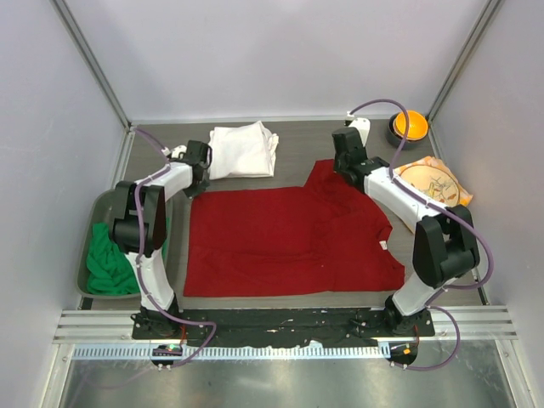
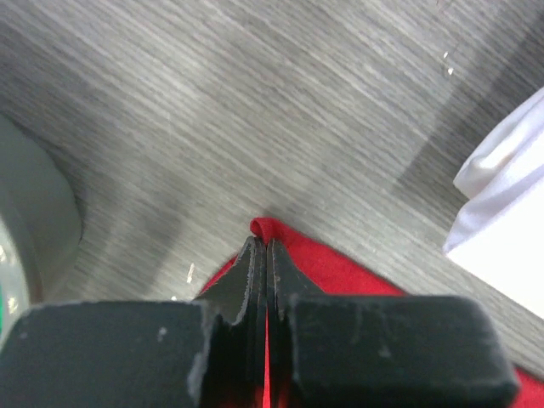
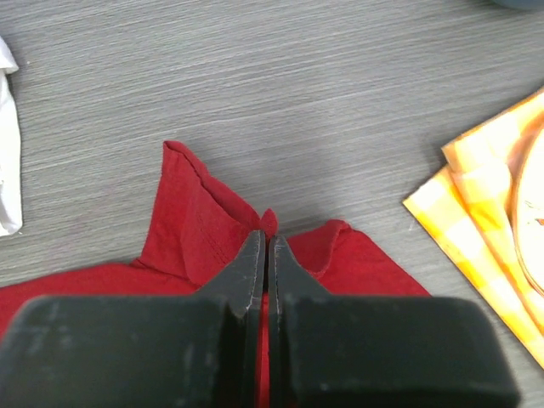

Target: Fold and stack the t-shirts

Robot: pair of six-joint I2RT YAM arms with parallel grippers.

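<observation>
While left gripper (image 2: pixel 262 245) and right gripper (image 3: pixel 268 238) pinch the red t-shirt (image 1: pixel 289 242), grey woodgrain table (image 1: pixel 306 141), white walls (image 1: pixel 272 51)

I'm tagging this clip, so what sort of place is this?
Probably a robot lab test cell: plain white walls box in a grey table, and the left arm and right arm are bolted to a metal rail.
</observation>
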